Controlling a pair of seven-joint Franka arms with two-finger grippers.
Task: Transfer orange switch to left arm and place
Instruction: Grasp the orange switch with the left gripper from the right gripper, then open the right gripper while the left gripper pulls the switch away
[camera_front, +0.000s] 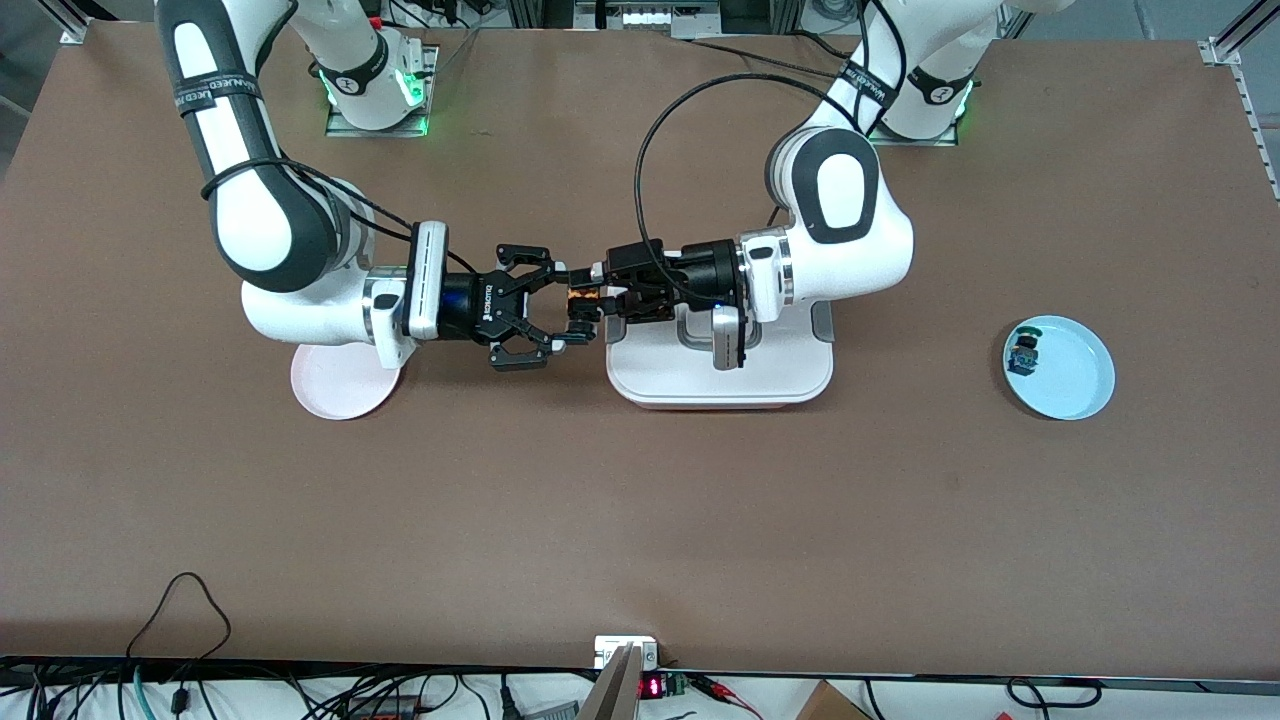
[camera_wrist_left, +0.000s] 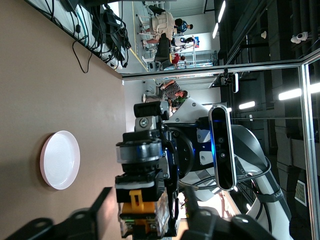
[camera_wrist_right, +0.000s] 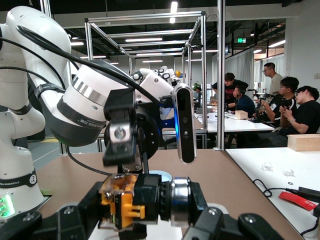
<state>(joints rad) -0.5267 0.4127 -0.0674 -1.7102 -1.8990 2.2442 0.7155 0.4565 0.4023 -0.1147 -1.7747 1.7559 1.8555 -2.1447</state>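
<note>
The orange switch (camera_front: 583, 300) hangs in the air between both grippers, just off the end of the white box (camera_front: 720, 378) that faces the right arm. My left gripper (camera_front: 598, 297) reaches over the box and is closing on the switch's clear and orange body. My right gripper (camera_front: 580, 304) comes from over the pink plate, and its fingers press on the two ends of the switch. In the left wrist view the switch (camera_wrist_left: 142, 202) sits between my left gripper's (camera_wrist_left: 147, 222) fingers. In the right wrist view the switch (camera_wrist_right: 131, 200), with its silver ring, lies between my right gripper's (camera_wrist_right: 145, 207) fingers.
A pink plate (camera_front: 335, 392) lies under the right arm's wrist and also shows in the left wrist view (camera_wrist_left: 60, 160). A blue plate (camera_front: 1072, 378) toward the left arm's end holds the small green-capped switch (camera_front: 1022, 350). Cables run along the table's near edge.
</note>
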